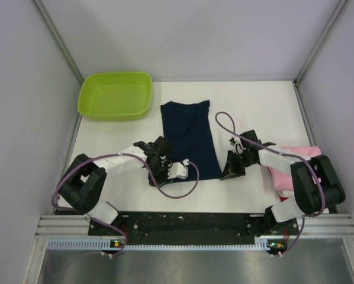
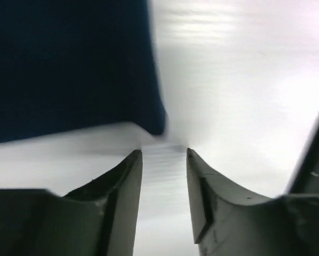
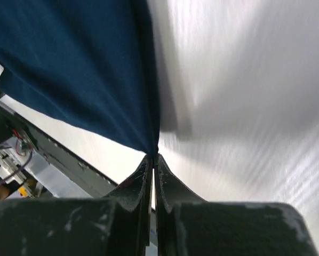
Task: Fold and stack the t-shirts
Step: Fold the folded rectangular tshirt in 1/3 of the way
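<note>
The navy t-shirt (image 1: 189,130) lies folded lengthwise in the middle of the table. My left gripper (image 1: 168,171) is open and empty at the shirt's near left edge. In the left wrist view, a corner of the navy cloth (image 2: 69,64) lies just beyond the fingertips of the left gripper (image 2: 164,152). My right gripper (image 1: 232,168) is at the shirt's near right corner. In the right wrist view the right gripper (image 3: 153,156) is shut on a corner of the navy cloth (image 3: 69,64), which hangs taut from the tips. Folded pink shirts (image 1: 295,160) lie at the right, with red cloth (image 1: 282,190) beneath them.
A lime green tub (image 1: 115,94) stands at the back left. Grey walls close in the table (image 1: 260,106) on the left, back and right. Purple cables (image 1: 224,124) loop over the shirt's near edge (image 1: 183,189) and beside the right arm.
</note>
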